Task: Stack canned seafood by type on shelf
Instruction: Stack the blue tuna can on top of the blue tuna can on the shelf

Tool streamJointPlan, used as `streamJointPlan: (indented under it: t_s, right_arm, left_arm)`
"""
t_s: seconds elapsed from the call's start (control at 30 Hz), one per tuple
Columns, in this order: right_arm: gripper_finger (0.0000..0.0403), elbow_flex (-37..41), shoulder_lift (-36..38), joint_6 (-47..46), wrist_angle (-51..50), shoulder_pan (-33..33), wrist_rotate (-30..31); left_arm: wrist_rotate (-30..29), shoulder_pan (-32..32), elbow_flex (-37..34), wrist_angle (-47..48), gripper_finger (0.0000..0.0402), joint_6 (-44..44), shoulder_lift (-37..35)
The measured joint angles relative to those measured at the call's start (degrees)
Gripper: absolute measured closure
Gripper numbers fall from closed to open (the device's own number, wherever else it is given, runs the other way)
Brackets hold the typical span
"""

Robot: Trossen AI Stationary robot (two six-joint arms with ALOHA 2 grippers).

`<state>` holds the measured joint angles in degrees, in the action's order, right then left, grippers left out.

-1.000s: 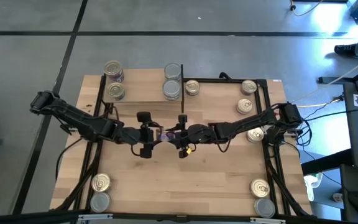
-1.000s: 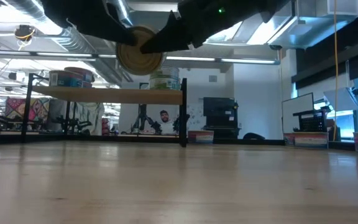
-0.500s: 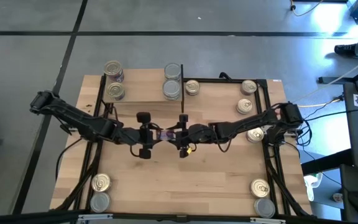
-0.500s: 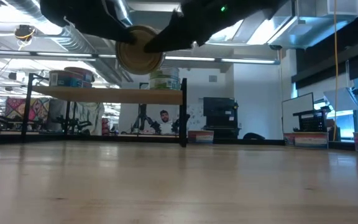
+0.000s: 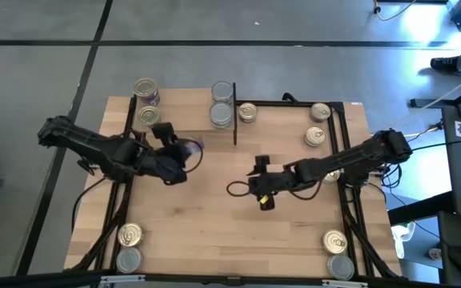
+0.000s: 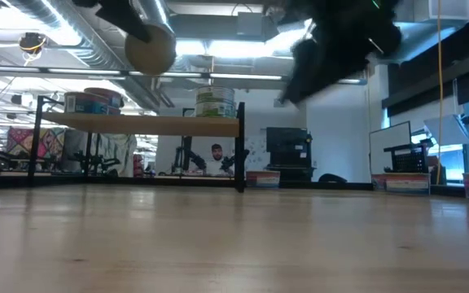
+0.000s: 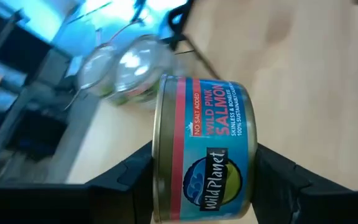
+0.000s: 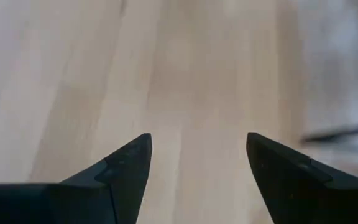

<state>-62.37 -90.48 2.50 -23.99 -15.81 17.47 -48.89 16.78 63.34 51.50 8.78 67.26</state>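
My left gripper (image 5: 182, 152) is shut on a tin of canned seafood (image 7: 207, 146) with a blue and red salmon label, up in the air just in front of the shelf (image 5: 182, 120). The shelf, a raised wood plank on black posts, bears two tins (image 5: 145, 90) at its left end and two silver-topped ones (image 5: 223, 114) at its right end. Over the middle of the table my right gripper (image 5: 260, 188) stands open with nothing between its fingers (image 8: 129, 165). My left gripper pinches the tin between its two fingers, one on each flat end (image 7: 159, 162). The fingers come from the table's left, slanting down. The tin is lifted clear of the table and lies on its side, label toward the wrist camera.
Loose tins stand on the tabletop: one beside the shelf's right post (image 5: 247, 112), three at the far right (image 5: 315, 137), two at the near left corner (image 5: 130, 234) and two at the near right corner (image 5: 334, 240). Black frame rails run along both sides.
Both grippers met at the tin over the table's middle. My right gripper has let go and drawn back toward the right edge. My left gripper has carried the tin up and toward the table's left, to the front of the shelf, tipping upward.
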Motion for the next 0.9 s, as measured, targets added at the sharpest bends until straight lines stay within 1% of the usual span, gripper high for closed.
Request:
streamJointPlan:
  t_s: [0.1, 0.17, 0.2, 0.37, 0.57, 0.73, 0.9]
  right_arm:
    - [0.0139, 4.9, 0.0, -5.7, 0.5, -0.1, 3.3]
    - [0.0139, 8.1, 0.4, -8.8, 2.7, 0.0, 5.7]
    - [0.0139, 9.6, 0.5, -10.1, 4.4, 0.0, 6.0]
    - [0.0139, 16.4, 0.5, -15.9, 12.4, 0.0, 4.7]
    - [0.0139, 23.2, 0.5, -20.4, 24.1, 0.0, 1.8]
    - [0.0139, 27.1, 0.5, -20.6, 32.2, 0.0, 1.4]
    - [0.0139, 28.3, 0.4, -20.6, 33.6, 0.0, 1.4]
  left_arm:
    - [-1.3, -1.2, 3.1, 7.1, 0.0212, 4.3, 0.0]
    - [-1.7, -2.6, 4.9, 11.8, 0.0212, 7.4, 0.0]
    - [-2.0, -3.4, 5.8, 13.9, 0.0212, 8.9, 0.0]
    - [-1.9, -7.6, 10.4, 25.8, 0.0212, 15.6, 0.9]
    - [-1.9, -14.2, 14.9, 38.3, 0.0212, 23.4, 4.6]
    - [-0.6, -20.6, 15.2, 38.6, 0.0212, 22.5, 7.5]
    - [-0.6, -26.7, 14.9, 38.5, 0.0212, 19.8, 8.9]
